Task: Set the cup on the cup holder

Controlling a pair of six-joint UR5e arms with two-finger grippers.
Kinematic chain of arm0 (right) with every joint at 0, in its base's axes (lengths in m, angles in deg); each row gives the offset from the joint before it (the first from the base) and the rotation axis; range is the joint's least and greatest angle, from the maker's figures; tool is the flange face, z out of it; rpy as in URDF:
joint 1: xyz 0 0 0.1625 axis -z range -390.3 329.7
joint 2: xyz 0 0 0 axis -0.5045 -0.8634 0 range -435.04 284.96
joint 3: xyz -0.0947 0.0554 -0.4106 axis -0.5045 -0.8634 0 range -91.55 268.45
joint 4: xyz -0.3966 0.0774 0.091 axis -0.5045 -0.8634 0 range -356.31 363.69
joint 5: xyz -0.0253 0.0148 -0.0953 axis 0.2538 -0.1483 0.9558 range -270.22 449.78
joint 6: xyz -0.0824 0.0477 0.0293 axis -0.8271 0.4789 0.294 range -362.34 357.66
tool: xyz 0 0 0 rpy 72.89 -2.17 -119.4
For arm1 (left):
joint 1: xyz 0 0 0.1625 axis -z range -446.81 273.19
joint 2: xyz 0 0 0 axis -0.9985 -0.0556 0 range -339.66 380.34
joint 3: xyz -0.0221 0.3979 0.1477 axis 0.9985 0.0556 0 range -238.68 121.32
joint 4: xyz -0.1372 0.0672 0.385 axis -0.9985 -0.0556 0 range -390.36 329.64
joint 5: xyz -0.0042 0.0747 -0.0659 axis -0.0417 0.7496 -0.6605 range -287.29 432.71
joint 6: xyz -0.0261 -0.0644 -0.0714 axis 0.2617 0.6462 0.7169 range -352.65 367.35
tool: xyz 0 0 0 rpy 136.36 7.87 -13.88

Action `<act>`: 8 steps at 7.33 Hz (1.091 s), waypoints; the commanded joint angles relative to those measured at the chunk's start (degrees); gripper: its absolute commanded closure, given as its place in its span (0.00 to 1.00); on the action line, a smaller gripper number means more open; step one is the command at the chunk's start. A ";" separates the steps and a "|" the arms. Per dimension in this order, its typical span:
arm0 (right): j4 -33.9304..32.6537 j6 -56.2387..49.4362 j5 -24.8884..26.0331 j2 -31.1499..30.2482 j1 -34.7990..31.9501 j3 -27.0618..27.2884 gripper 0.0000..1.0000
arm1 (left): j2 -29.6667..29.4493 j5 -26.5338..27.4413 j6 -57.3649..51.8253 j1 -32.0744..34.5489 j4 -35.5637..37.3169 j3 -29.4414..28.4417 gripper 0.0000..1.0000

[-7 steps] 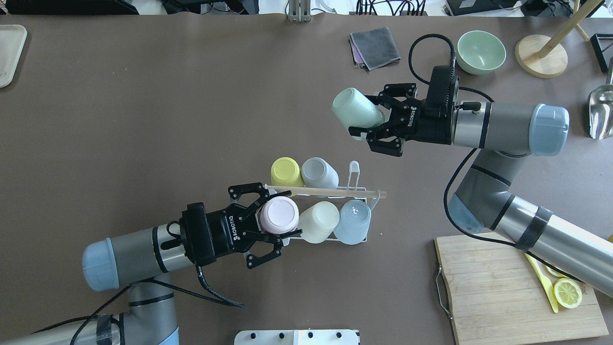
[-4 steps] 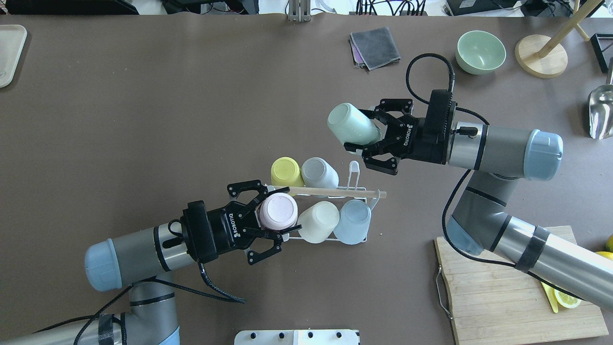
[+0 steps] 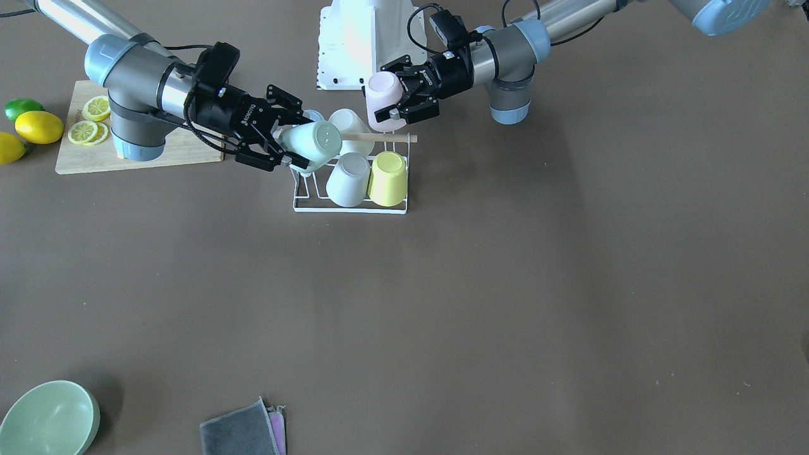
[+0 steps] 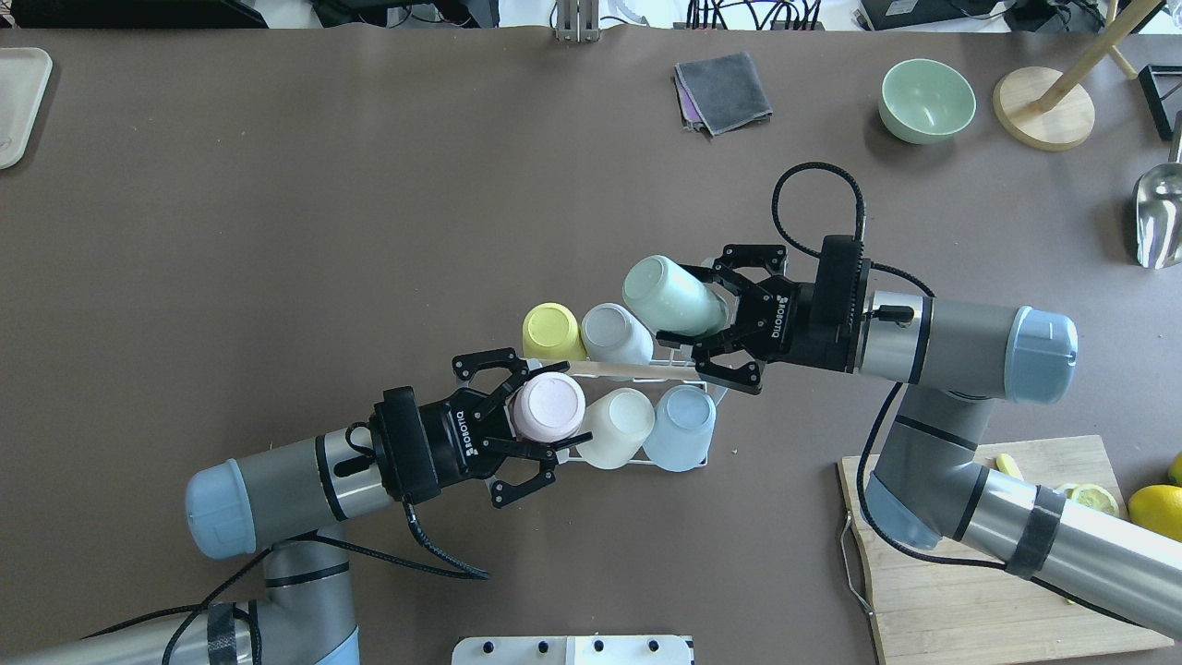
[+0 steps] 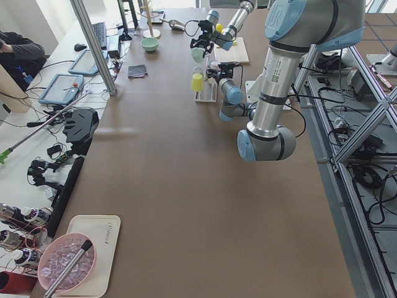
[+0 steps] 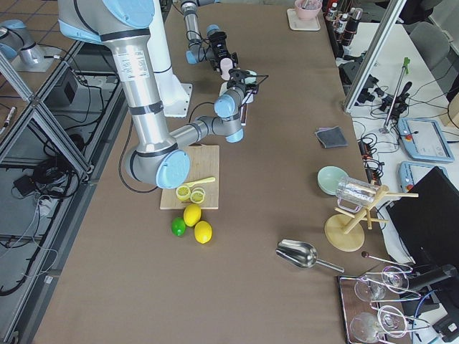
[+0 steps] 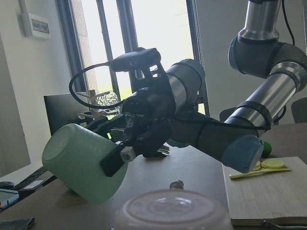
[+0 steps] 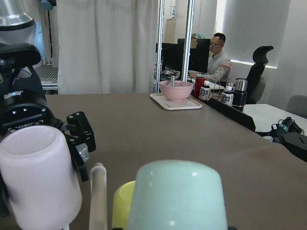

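The cup holder (image 4: 684, 464) is a white wire rack with a wooden rod (image 4: 628, 368), standing mid-table. It carries a yellow cup (image 4: 552, 331), a grey one (image 4: 615, 334), a cream one (image 4: 617, 427) and a light blue one (image 4: 681, 426), all upside down. My left gripper (image 4: 540, 411) is shut on a pink cup (image 4: 548, 408), bottom up, at the rack's near left corner. My right gripper (image 4: 697, 309) is shut on a tilted mint green cup (image 4: 670, 296) just above the rack's far right end. In the front-facing view the mint cup (image 3: 313, 145) overlaps the rod.
A wooden cutting board (image 4: 960, 563) with lemon slices lies at the near right. A green bowl (image 4: 926, 100), a grey cloth (image 4: 723, 90), a wooden stand (image 4: 1043, 106) and a metal scoop (image 4: 1159, 212) sit along the far right. A tray (image 4: 17, 102) is at the far left.
My right arm has carried the mint cup down and left to the rack's far right end. My left gripper has shifted the pink cup slightly right, closer against the cream cup.
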 commanded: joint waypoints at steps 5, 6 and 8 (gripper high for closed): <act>2.15 0.20 -0.42 -1.72 1.58 -0.19 0.78 | -0.32 0.70 0.03 0.05 -0.86 0.01 0.66; 2.15 0.12 -0.42 -1.90 1.58 -0.28 0.78 | -0.06 0.70 0.03 0.13 -1.47 0.01 0.66; 2.24 -0.06 -0.51 -1.90 1.23 -0.28 0.78 | 0.29 0.79 0.03 0.05 -1.39 -0.08 0.02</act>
